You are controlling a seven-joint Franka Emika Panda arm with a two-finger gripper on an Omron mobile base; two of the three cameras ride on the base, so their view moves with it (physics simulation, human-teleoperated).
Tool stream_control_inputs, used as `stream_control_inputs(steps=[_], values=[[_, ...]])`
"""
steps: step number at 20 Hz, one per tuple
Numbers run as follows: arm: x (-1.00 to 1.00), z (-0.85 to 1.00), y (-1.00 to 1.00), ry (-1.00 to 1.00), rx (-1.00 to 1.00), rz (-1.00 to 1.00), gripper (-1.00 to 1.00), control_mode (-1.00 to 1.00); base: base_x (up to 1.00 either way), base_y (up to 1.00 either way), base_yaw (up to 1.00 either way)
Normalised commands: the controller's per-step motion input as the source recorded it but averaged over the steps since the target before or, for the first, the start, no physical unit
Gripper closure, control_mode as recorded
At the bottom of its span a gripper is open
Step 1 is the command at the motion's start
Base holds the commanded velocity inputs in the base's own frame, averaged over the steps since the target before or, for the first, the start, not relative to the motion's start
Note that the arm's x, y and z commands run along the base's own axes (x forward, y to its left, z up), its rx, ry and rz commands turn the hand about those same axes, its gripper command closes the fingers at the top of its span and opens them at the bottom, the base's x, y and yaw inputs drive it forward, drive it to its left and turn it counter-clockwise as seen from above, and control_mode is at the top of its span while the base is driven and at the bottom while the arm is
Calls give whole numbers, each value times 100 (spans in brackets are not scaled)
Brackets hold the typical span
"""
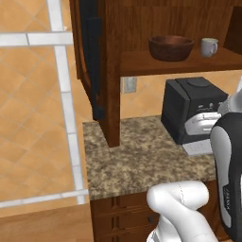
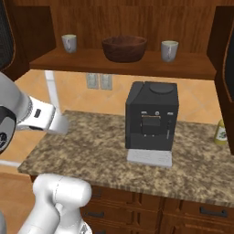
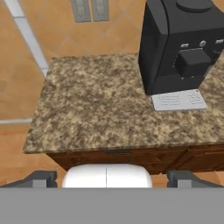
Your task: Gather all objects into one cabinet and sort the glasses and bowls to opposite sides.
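The reddish-brown wall cabinet (image 1: 112, 71) stands open, its door (image 1: 81, 52) with a black bar handle swung out to the left. On its shelf (image 2: 123, 65) the wide dark wooden bowl (image 2: 124, 48) (image 1: 171, 47) sits in the middle. One pale grey-white mug (image 2: 69, 43) stands to its left and another (image 2: 169, 50) (image 1: 209, 47) to its right. My gripper (image 3: 112, 179) hovers above the counter's front edge, well below the shelf. It is open and holds nothing, with its fingertips (image 3: 41, 178) spread wide.
A black coffee machine (image 2: 151, 116) (image 3: 181, 43) with a grey drip tray stands on the speckled granite counter (image 3: 96, 109) under the shelf. A small yellow-green bottle (image 2: 221, 132) is at the counter's far right. Drawer fronts (image 2: 137, 205) run below, and wall outlets (image 2: 99, 81) sit behind.
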Motion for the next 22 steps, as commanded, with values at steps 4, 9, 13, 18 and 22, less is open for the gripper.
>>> stream_control_inputs(steps=[4, 9, 13, 18, 22], values=[[0, 0, 0, 0, 0, 0, -100, 100, -100, -28, 0], [0, 0, 0, 0, 0, 0, -100, 100, -100, -21, 0], [0, 0, 0, 0, 0, 0, -100, 100, -75, -16, -26], [0, 0, 0, 0, 0, 0, -100, 100, -33, -5, -74], [0, 0, 0, 0, 0, 0, -100, 100, -17, 0, -80]])
